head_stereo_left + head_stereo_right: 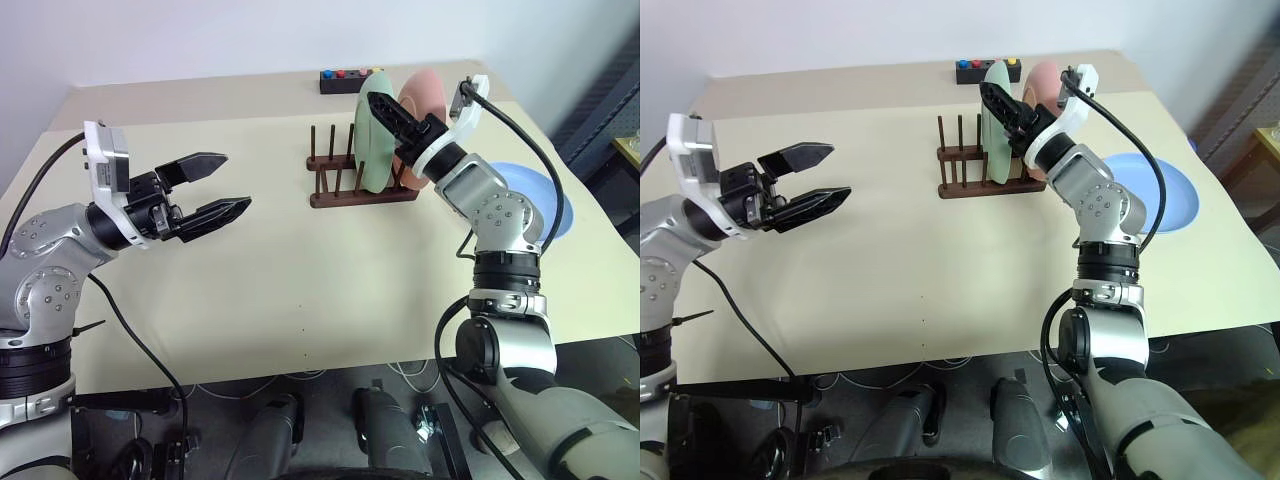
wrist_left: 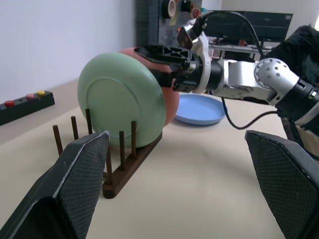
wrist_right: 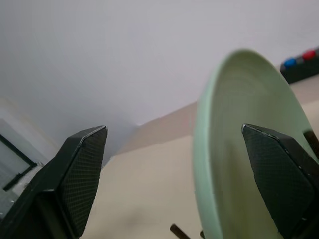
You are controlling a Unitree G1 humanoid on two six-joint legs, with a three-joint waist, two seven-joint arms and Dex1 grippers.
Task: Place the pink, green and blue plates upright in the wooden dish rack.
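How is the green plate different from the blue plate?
The green plate stands upright in the wooden rack; the blue plate lies flat on the table. The green plate has the pink plate close behind it; the blue plate lies by itself. The right hand is open around the green plate's top edge; nothing touches the blue plate. Both are round, shallow and look about the same size.

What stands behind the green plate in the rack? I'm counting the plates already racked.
Behind the green plate, the pink plate stands upright in the wooden dish rack. Its lower part is covered by the green plate and the right end effector.
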